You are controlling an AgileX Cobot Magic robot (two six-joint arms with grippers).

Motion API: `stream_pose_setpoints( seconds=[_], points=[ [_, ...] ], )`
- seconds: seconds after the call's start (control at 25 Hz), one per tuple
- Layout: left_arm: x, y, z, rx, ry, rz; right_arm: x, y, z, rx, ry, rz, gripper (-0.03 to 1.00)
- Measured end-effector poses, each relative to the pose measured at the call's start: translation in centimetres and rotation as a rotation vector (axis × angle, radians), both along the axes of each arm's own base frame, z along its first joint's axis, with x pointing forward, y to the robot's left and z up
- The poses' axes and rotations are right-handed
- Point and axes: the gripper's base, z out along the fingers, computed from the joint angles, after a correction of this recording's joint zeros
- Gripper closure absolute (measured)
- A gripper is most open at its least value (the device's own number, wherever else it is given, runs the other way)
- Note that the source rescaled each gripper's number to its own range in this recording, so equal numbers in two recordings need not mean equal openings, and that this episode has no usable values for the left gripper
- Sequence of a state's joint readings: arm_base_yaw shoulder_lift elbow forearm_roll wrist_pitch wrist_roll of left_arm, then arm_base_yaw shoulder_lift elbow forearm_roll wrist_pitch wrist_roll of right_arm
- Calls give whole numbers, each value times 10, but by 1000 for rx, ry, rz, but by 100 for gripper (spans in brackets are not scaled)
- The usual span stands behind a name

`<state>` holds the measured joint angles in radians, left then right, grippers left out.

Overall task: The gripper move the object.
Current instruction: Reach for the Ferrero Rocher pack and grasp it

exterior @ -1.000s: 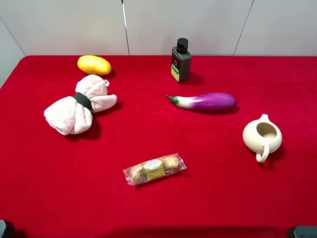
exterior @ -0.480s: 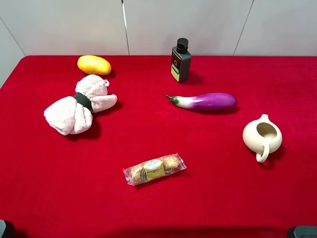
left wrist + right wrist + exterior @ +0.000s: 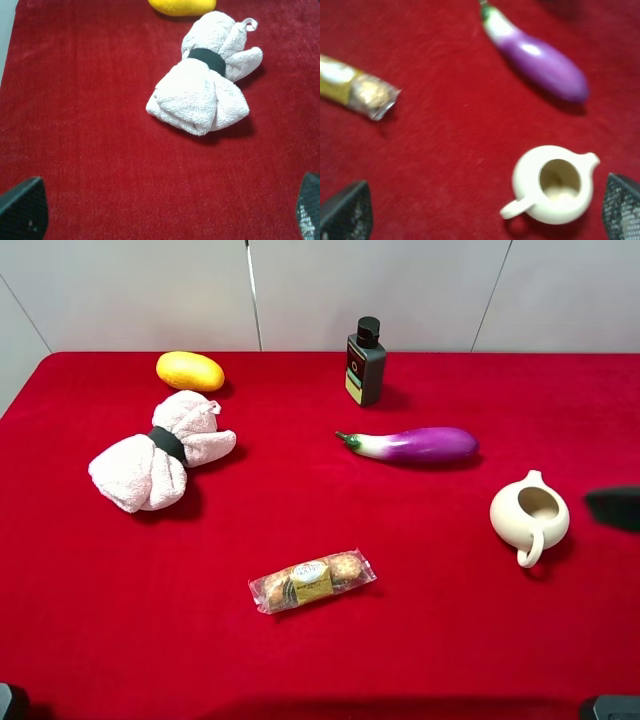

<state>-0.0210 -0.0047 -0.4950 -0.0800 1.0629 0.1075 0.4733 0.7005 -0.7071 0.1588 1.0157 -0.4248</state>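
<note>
The object, a clear packet of round golden-brown chocolates with a yellow label (image 3: 312, 581), lies flat on the red cloth at front centre. Its end also shows in the right wrist view (image 3: 355, 87). My right gripper (image 3: 615, 508) enters as a dark blur at the right edge, beside the cream pitcher and well right of the packet. In its wrist view the right gripper (image 3: 482, 210) is open and empty, its fingertips (image 3: 345, 210) wide apart. My left gripper (image 3: 165, 210) is open and empty, short of the towel.
A cream pitcher (image 3: 528, 515) stands at the right, a purple eggplant (image 3: 415, 445) behind it. A dark bottle (image 3: 366, 362) stands at back centre. A yellow oval fruit (image 3: 190, 371) and a pink-white towel bundle (image 3: 155, 452) lie at back left.
A dark part of the right arm has come into view at the right edge, beside the pitcher. Nothing on the cloth has moved.
</note>
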Motion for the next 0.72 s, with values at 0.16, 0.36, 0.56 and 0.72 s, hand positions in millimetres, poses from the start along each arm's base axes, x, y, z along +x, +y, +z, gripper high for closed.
stream_pose_setpoints(
  seconds=[0.16, 0.36, 0.56, 0.72],
  points=[
    [0, 0, 0, 0, 0, 0, 8, 19, -12, -61, 70, 128, -3],
    [0, 0, 0, 0, 0, 0, 16, 47, -22, -138, 134, 263, -3],
    [0, 0, 0, 0, 0, 0, 25, 80, -28, -241, 154, 394, -3],
    [0, 0, 0, 0, 0, 0, 30, 106, -34, -316, 155, 479, -3]
  ],
)
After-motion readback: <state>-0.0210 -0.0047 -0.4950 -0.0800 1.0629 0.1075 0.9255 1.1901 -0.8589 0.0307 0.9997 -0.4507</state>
